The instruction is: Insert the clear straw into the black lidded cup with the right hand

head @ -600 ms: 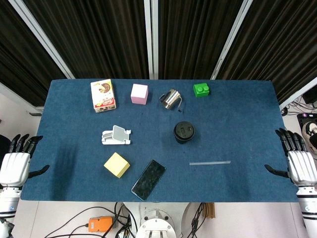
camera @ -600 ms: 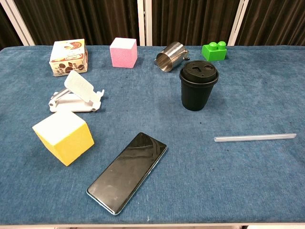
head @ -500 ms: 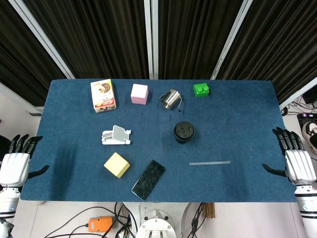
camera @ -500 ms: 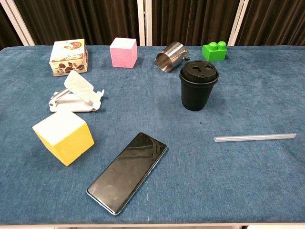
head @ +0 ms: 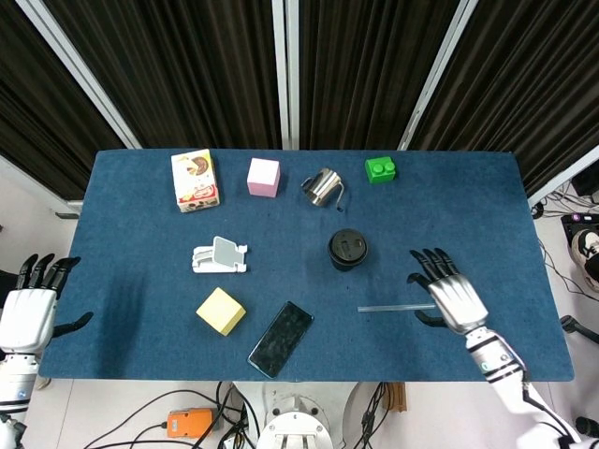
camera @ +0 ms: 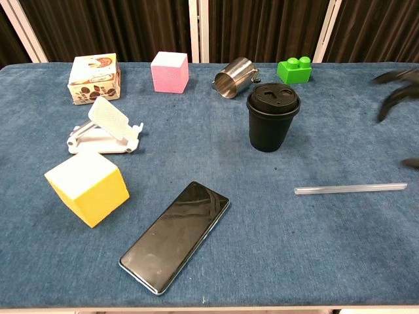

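The clear straw point(head: 396, 307) point(camera: 350, 188) lies flat on the blue cloth, to the right of and nearer than the black lidded cup point(head: 347, 250) point(camera: 272, 116), which stands upright mid-table. My right hand point(head: 447, 292) hovers over the straw's right end with fingers spread and nothing in it; in the chest view only its blurred fingertips point(camera: 395, 98) enter at the right edge. Off the table's left edge, my left hand point(head: 31, 306) hangs open and empty.
A snack box point(head: 196, 180), pink cube point(head: 263, 177), steel pitcher point(head: 321, 187) and green brick point(head: 380, 169) line the far side. A white phone stand point(head: 219, 255), yellow cube point(head: 220, 311) and black phone point(head: 281, 339) occupy the left-centre.
My right hand has swung in from beyond the table's right edge to above the straw's right end. The left hand and all objects stay put.
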`<control>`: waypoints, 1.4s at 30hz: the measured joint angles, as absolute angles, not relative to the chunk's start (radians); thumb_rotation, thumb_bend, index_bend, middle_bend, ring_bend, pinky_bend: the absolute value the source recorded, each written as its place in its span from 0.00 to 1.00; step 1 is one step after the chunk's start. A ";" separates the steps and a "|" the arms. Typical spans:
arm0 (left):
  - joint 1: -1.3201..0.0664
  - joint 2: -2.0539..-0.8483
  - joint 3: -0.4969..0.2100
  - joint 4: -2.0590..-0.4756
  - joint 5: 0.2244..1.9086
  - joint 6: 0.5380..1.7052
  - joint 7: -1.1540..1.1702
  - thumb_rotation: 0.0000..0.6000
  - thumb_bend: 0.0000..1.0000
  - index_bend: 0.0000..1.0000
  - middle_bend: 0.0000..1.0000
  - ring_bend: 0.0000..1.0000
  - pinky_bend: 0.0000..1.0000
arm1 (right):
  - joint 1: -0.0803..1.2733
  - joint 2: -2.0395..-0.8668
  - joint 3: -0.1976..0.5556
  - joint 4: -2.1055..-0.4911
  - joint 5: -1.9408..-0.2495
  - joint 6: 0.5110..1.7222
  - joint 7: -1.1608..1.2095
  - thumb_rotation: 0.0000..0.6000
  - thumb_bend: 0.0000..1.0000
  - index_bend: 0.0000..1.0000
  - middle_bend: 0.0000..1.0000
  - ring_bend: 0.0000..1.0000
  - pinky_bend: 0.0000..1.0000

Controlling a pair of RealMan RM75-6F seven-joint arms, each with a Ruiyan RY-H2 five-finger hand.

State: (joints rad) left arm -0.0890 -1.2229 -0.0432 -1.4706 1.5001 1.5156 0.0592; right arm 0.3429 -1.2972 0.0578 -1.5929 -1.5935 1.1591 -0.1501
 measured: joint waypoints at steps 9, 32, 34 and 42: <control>-0.090 -1.229 -0.042 -1.461 1.483 1.494 0.057 1.00 0.06 0.15 0.17 0.07 0.00 | 0.408 -1.488 0.062 -1.517 -1.508 1.060 -0.445 1.00 0.45 0.52 0.12 0.00 0.04; -0.084 -1.247 -0.043 -1.413 1.471 1.486 0.026 1.00 0.06 0.15 0.17 0.07 0.00 | 0.441 -1.589 0.051 -1.485 -1.372 1.040 -0.540 1.00 0.58 0.63 0.19 0.01 0.04; -0.084 -1.247 -0.043 -1.411 1.472 1.487 0.025 1.00 0.06 0.15 0.17 0.07 0.00 | 0.442 -1.588 0.050 -1.485 -1.372 1.040 -0.532 1.00 0.61 0.66 0.20 0.01 0.04; -0.083 -1.240 -0.044 -1.420 1.476 1.491 0.029 1.00 0.06 0.15 0.16 0.07 0.00 | 0.440 -1.549 0.066 -1.526 -1.407 1.090 -0.424 1.00 0.61 0.68 0.21 0.02 0.04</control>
